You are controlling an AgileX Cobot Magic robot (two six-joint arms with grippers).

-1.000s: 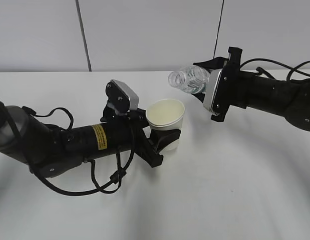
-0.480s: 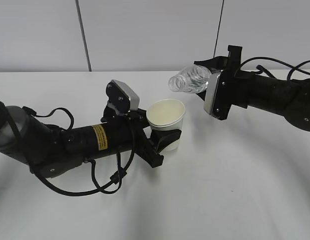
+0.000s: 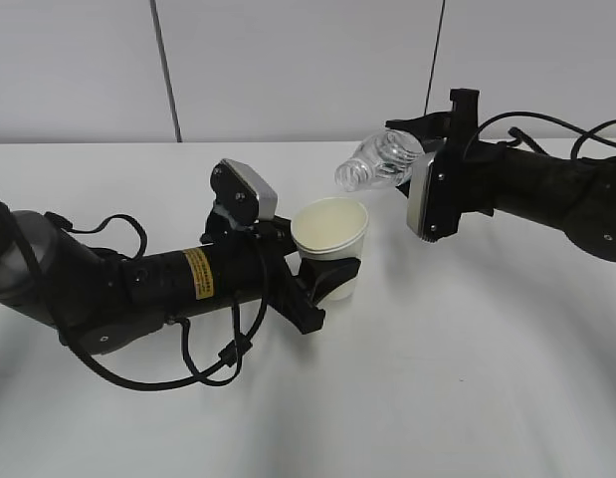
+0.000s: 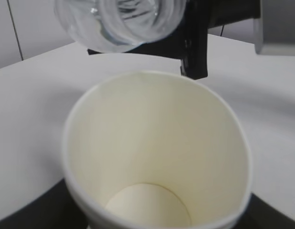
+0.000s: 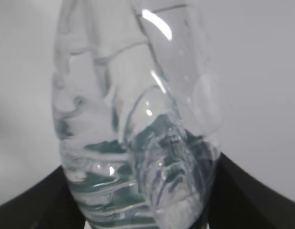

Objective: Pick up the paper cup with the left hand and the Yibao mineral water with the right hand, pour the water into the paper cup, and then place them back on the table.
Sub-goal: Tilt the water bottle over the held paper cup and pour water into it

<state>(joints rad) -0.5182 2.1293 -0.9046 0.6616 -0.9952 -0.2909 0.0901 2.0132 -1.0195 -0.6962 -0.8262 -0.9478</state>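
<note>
Gripping the cup [image 3: 332, 242], the left claw [image 3: 322, 284] is holding it upright just above the table [image 3: 467, 378], black fingers wrapping its lower wall. Its cream inside is looking dry in the left wrist view. Up to the right, the right claw [image 3: 415, 164] is clamping the water bottle [image 3: 379, 160], which is tilting neck-down toward the cup, its open mouth hanging just above and behind the rim.
</note>
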